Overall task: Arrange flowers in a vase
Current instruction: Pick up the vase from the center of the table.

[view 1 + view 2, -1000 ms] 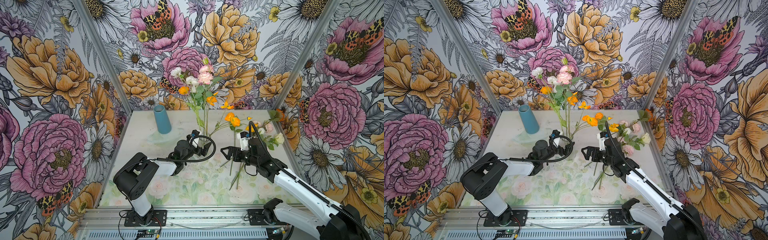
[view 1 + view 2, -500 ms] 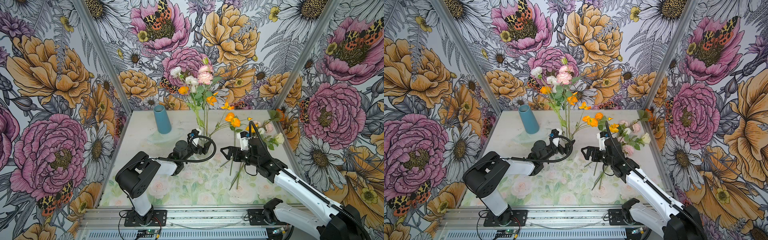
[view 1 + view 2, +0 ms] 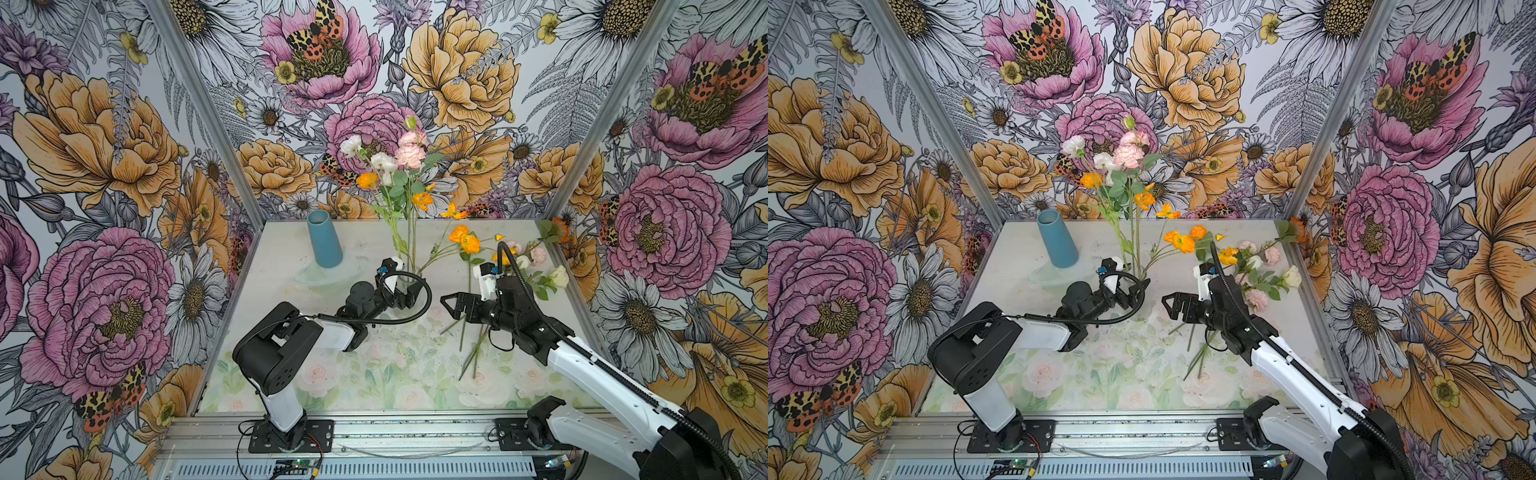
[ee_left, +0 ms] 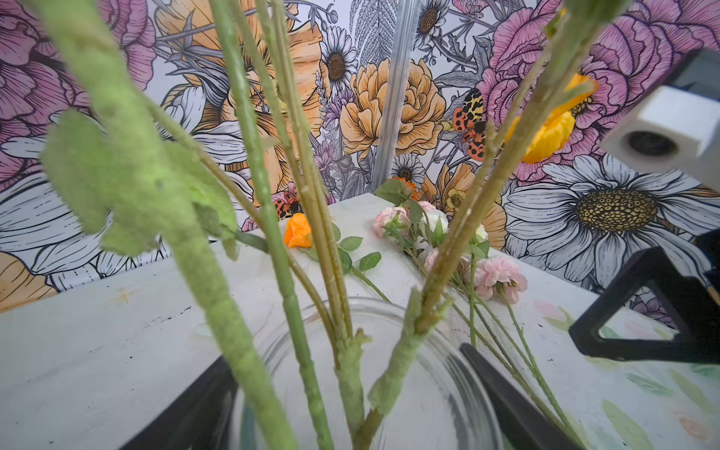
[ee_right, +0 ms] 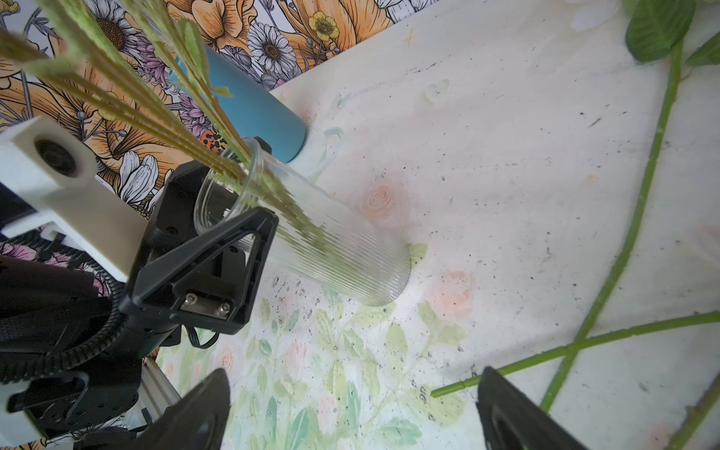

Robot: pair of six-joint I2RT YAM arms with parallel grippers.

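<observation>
- Right claw point(image 5: 352, 382) spread wide, nothing between its fingers.
- Ahead of it, ribbed glass vase point(image 5: 331, 249) holding green stems point(image 5: 210, 150); left claw point(image 5: 265, 183) straddles its rim.
- Loose stems point(image 5: 625, 253) lie beside one finger.

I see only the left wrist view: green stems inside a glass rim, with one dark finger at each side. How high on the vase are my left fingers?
Observer: The right wrist view shows the left gripper straddling the clear ribbed vase just below its rim. I cannot tell whether it touches the glass.
Operator: Does the right gripper hold anything?
Observer: No. In its own wrist view the right gripper is wide open, with nothing held between its fingers.
Operator: Is there any other vessel?
Observer: Yes. In both top views a blue vase stands at the far left, with nothing sticking out of it.
</observation>
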